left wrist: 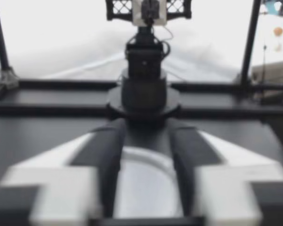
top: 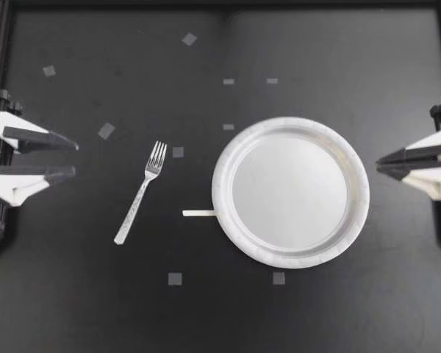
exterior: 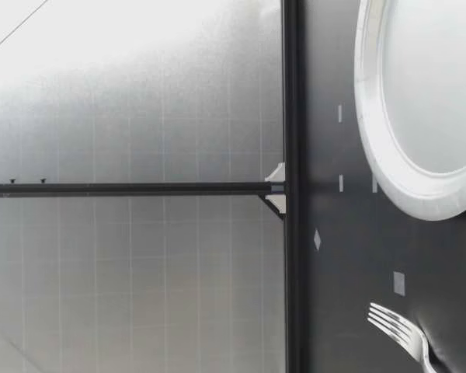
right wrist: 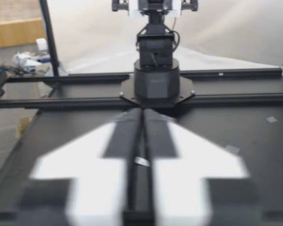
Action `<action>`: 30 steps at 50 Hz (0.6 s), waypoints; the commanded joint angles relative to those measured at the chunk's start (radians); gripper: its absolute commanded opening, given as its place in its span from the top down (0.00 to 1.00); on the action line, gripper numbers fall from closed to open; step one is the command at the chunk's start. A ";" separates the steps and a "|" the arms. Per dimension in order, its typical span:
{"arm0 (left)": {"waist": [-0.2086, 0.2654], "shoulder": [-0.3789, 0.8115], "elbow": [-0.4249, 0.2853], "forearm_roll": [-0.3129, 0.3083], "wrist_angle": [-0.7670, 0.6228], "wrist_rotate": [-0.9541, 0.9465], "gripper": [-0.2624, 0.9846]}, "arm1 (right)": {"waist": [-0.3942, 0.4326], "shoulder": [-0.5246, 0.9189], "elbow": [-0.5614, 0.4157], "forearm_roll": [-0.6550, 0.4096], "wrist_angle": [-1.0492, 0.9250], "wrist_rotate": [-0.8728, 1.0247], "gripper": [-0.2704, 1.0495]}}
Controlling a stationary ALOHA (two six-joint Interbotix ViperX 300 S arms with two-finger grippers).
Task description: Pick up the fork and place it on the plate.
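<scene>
My left gripper [top: 75,159] sits at the tabletop's [top: 73,294] left edge, jaws parted and holding nothing. Nearest to it, between that edge and the middle, the fork [top: 140,193] lies flat and aslant, tines toward the far edge. Just beyond, a pale strip [top: 199,213] touches the rim of the plate [top: 291,259], which sits right of the middle. My right gripper [top: 377,160] waits at the right edge, fingers pressed together on nothing, as far as its blurred wrist view shows. The thin handle hugs the surface, so fingers not squared across it could skid off. A careless set-down might shove the light plate.
</scene>
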 commanded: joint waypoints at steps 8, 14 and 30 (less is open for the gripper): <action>-0.002 0.018 -0.206 -0.207 0.397 -0.043 0.82 | -0.055 0.017 -0.064 0.302 0.167 0.135 0.85; 0.021 0.055 -0.262 -0.264 0.572 -0.117 0.81 | -0.091 0.032 -0.063 0.325 0.347 0.207 0.85; 0.095 0.198 -0.118 -0.285 0.673 -0.420 0.79 | -0.092 0.044 -0.051 0.293 0.376 0.209 0.76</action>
